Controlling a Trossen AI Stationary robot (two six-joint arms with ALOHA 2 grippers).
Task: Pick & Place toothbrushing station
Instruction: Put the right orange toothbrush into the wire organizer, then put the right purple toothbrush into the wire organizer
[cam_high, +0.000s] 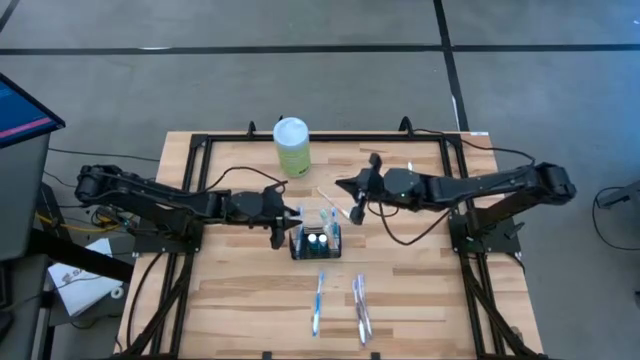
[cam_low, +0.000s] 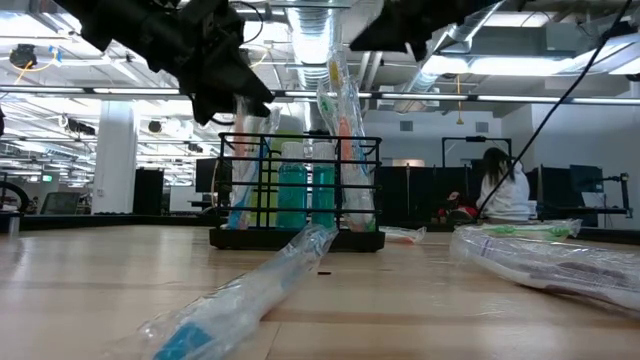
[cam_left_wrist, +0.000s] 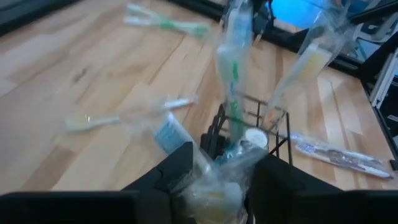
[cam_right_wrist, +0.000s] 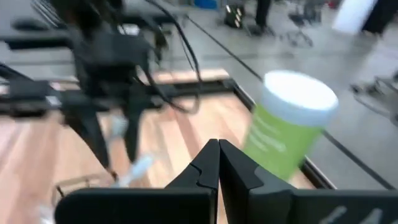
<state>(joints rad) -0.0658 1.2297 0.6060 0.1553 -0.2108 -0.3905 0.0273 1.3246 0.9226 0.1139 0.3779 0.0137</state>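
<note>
A: Nearest the low camera, a clear-wrapped toothbrush with a blue end (cam_low: 235, 295) lies flat on the pale wooden slat worktop (cam_low: 90, 290); a second wrapped brush (cam_low: 550, 255) lies off to the side. Judged as not yet loaded.

B: Task item?

A: The small black wire-mesh caddy with upright compartments (cam_high: 315, 242) stands mid-worktop, between the two arms. Wrapped brushes stand upright in it, leaning slightly; the cell walls look to be what props them.

B: Left gripper?

A: The left gripper (cam_left_wrist: 214, 186) sits just beside the caddy. Its fingers are opening around a crinkled clear plastic-wrapped item (cam_left_wrist: 211, 193), probably a brush that was held by one end so the other could drop into a cell.

B: Right gripper?

A: The right gripper (cam_right_wrist: 217, 163) has its fingers pressed together with nothing between them. It hangs above the worktop on the caddy's far side, pointing toward the pale green bottle with a white cap (cam_high: 291, 146) near the rear edge.

B: Surroundings?

A: A black frame (cam_high: 210, 145) borders the worktop; grey floor around. Behind is an open room with ceiling ducts, and a seated person (cam_low: 500, 185) well back.
</note>
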